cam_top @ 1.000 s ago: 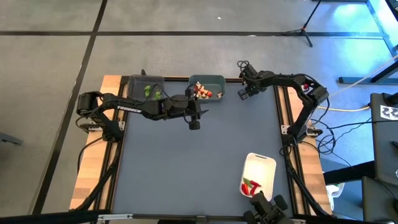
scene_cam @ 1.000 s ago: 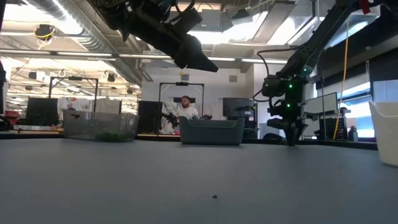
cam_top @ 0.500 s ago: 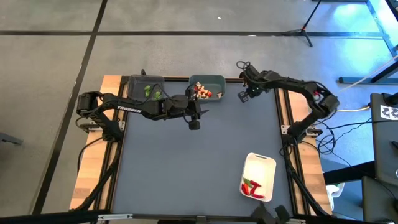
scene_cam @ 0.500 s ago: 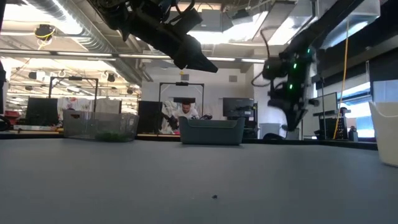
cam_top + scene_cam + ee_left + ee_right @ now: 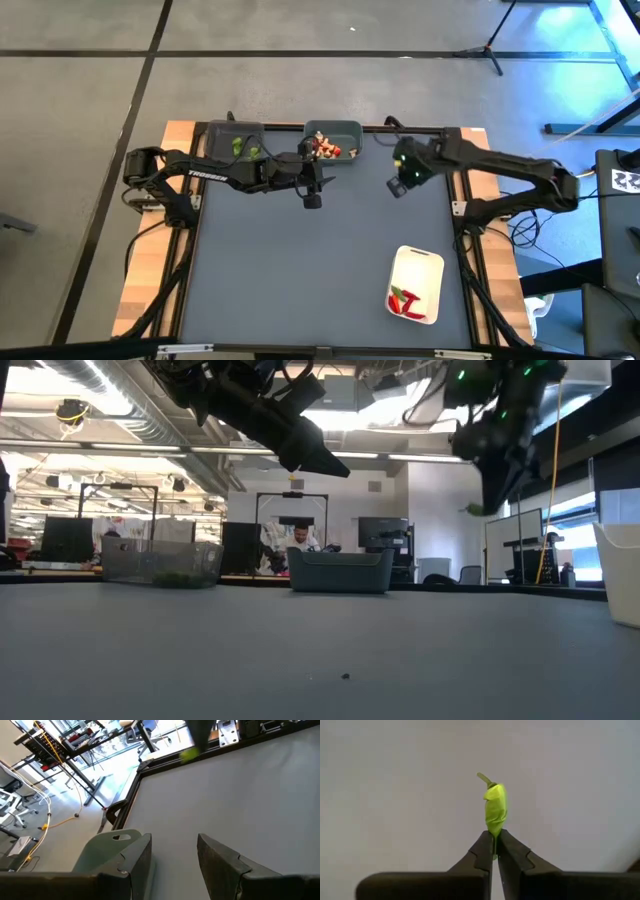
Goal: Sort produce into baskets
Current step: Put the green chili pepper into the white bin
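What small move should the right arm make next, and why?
Probably carry across toward the white tray. The right gripper is shut on a small green pepper and raised off the table; green pieces already lie in the dark grey bin, tan-and-red ones in the grey-teal bin. The left gripper hovers open nearby, so pass clear of it.

A robotics lab in an open-plan industrial workspace: exposed silver ceiling ducts and strip lights hang over rows of dark computer monitors, a seated person works at a desk, and a grey concrete floor crossed by dark lines surrounds the wood-edged grey surface.
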